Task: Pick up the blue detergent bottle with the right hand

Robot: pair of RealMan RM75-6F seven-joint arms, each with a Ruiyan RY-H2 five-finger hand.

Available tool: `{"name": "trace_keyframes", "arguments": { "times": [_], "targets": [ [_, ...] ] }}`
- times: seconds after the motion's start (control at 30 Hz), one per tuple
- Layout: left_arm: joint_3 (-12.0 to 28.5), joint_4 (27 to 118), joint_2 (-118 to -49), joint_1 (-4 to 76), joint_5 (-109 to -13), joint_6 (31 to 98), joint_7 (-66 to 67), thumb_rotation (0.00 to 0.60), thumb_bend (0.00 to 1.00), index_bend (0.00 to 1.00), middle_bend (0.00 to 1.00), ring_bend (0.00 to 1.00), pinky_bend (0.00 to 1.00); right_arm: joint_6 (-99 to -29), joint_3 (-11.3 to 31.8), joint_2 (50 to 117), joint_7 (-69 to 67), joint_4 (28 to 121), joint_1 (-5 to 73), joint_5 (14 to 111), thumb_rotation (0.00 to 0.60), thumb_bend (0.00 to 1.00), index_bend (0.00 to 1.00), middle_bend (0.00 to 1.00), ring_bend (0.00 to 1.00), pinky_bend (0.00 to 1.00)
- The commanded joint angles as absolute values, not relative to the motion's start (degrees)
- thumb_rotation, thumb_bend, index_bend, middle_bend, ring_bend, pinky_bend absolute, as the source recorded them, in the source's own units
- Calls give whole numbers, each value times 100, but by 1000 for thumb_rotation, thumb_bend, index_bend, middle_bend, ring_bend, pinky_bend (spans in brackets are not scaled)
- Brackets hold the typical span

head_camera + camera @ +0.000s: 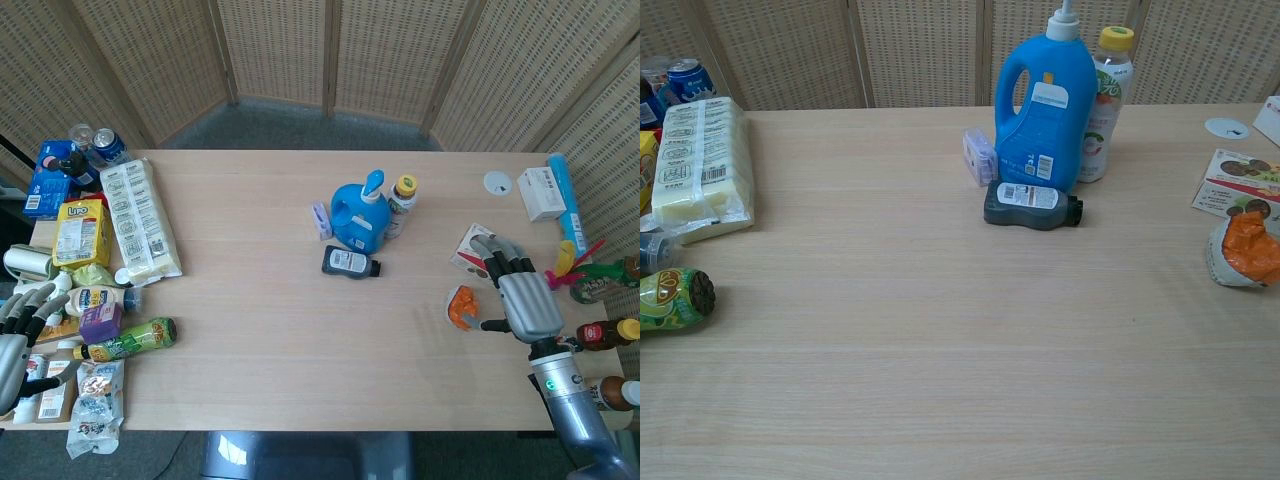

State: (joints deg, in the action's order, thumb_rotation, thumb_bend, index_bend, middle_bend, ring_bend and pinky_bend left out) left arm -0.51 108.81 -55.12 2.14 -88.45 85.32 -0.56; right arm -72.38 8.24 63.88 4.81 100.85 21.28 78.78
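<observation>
The blue detergent bottle (360, 217) (1044, 108) stands upright near the table's middle, its handle on the left and a pump on top. My right hand (524, 293) hovers over the table's right side, well right of the bottle and nearer the front edge. Its fingers are spread and it holds nothing. My left hand (20, 330) is at the far left edge beside the groceries, fingers apart and empty. Neither hand shows in the chest view.
A dark flat bottle (350, 263) (1031, 205) lies just in front of the detergent. A yellow-capped drink bottle (401, 205) (1103, 103) stands against its right side, a small lilac pack (321, 220) (980, 156) at its left. An orange packet (461, 306) (1246, 250) lies near my right hand. Groceries crowd the left edge.
</observation>
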Motion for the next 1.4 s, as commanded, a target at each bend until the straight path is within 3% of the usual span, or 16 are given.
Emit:
{"name": "trace_keyframes", "arguments": {
  "times": [0.03, 0.4, 0.93, 1.4],
  "targets": [
    [-44, 10901, -5523, 256, -8823, 8459, -44, 600, 257, 156, 35, 0, 0, -7222, 821, 6404, 447, 10060, 2122, 7867, 543, 49, 0, 0, 0, 0],
    [-62, 11122, -5451, 223, -8906, 8554, 85, 600, 256, 155, 36, 0, 0, -7060, 926, 6524, -314, 9812, 2225, 7946, 543, 47, 0, 0, 0, 0],
    [-42, 10938, -5561, 273, -8666, 8378, -60, 600, 255, 155, 36, 0, 0, -5721, 1820, 7220, -746, 9081, 3540, 7042, 541, 36, 0, 0, 0, 0],
    [14, 10888, -5586, 316, -8435, 8270, -17, 600, 256, 155, 36, 0, 0, -4735, 2171, 7847, -713, 7875, 4563, 6411, 542, 28, 0, 0, 0, 0]
  ]
}}
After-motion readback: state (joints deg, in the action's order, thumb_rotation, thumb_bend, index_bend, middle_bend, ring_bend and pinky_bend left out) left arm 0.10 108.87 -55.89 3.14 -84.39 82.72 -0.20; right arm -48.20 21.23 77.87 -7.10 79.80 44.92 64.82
